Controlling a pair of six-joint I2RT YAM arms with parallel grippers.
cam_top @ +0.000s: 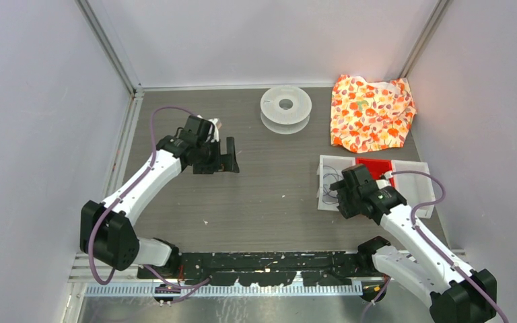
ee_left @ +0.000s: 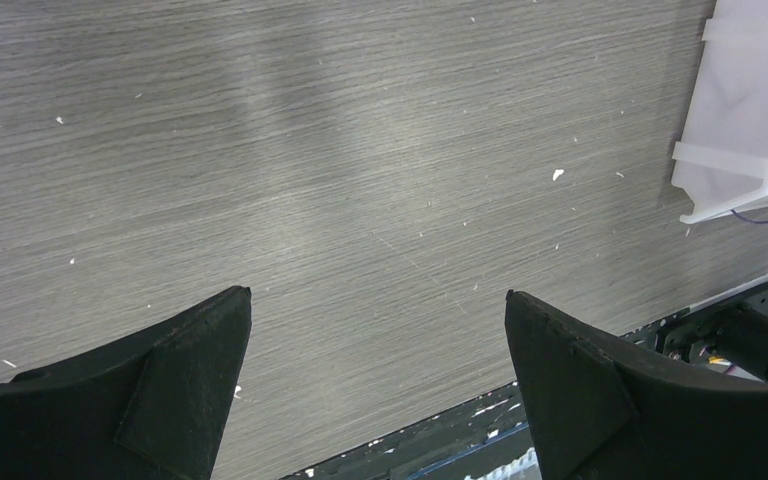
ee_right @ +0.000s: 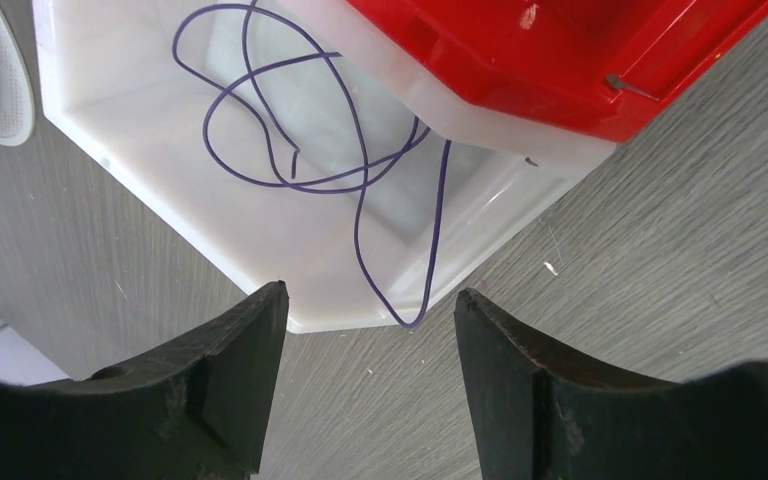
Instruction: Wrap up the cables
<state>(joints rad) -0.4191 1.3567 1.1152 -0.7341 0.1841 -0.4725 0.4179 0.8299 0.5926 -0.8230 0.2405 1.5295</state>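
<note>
close up, the right claw [ee_right: 370,300] has its two black fingers wide apart and holds nothing. it hangs just by the near edge of a white tray [ee_right: 160,180]. the cable [ee_right: 357,232], a thin purple thread, lies in loose loops in that tray, and one bend of it pokes over the edge between the fingers. a red tray [ee_right: 560,60] sits beside the white one. the left claw [ee_left: 378,295] is wide open too, holding nothing, over the bare grey table [ee_left: 360,150]. a clear spool [cam_top: 285,108] and an orange flowery cloth [cam_top: 371,113] sit at the far end.
</note>
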